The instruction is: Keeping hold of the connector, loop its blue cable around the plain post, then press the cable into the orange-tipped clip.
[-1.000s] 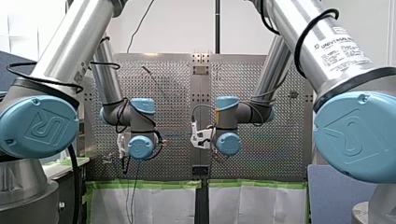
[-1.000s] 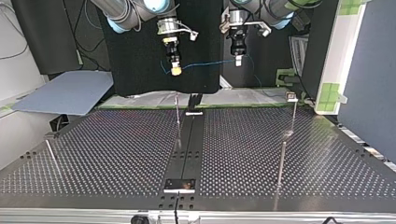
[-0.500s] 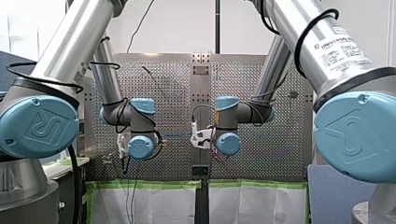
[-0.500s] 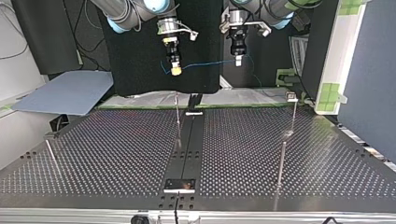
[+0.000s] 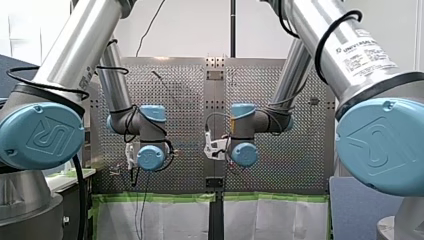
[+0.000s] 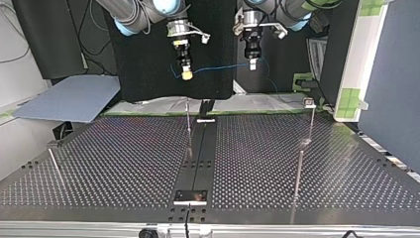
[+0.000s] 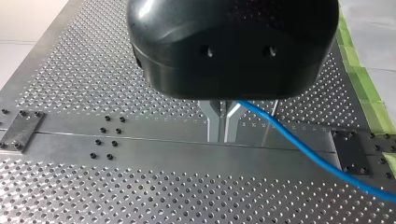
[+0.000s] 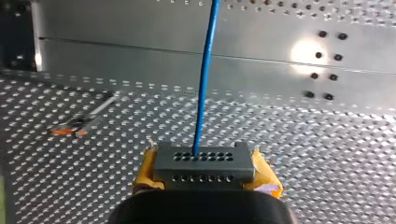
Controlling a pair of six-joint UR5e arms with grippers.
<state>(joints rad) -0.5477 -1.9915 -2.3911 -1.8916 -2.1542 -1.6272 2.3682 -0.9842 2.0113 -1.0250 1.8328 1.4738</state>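
My right gripper (image 8: 204,171) is shut on a grey connector (image 8: 201,161), gripped between its yellow pads (image 8: 145,169). The blue cable (image 8: 205,70) runs from the connector straight ahead over the table. My left gripper (image 7: 223,135) has its metal fingers shut on the same blue cable (image 7: 299,151), which trails off to one side. In the top view both grippers hang well above the table's far edge, my right gripper (image 6: 186,74) at left and my left gripper (image 6: 252,63) at right, with the cable (image 6: 218,67) stretched between them. An orange-tipped clip (image 8: 77,127) stands beside and ahead of my right gripper.
Thin upright posts rise from the perforated table (image 6: 124,163): one near the centre rail (image 6: 188,124), two at the top view's right (image 6: 311,124) (image 6: 297,181), one at its left (image 6: 54,166). A small black plate (image 6: 190,197) sits on the rail near the front edge.
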